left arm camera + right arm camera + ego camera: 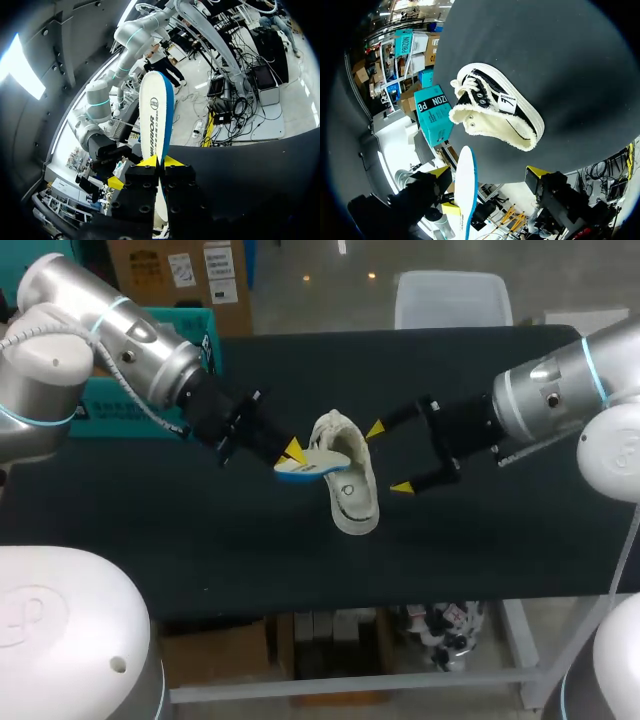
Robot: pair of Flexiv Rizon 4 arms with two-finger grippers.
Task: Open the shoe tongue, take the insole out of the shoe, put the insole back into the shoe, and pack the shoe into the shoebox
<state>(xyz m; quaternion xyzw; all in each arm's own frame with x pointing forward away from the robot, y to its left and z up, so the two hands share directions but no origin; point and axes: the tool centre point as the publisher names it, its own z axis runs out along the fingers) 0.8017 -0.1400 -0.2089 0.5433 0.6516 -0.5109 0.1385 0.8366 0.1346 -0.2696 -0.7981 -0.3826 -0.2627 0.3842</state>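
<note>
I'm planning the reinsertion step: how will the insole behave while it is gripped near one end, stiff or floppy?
Probably fairly stiff: pinched near one end by the left gripper, the insole stands out straight, without sagging. Likely light, since that narrow pinch alone carries it. Being thin, it may bend when pressed into the shoe.

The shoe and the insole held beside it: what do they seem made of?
Shoe: apparently black canvas with a cream lining, matte, frayed at the collar, with a smoother, likely rubber sole rim. Insole: probably foam, white top over a blue layer, unbent while pinched in the left end effector.
</note>
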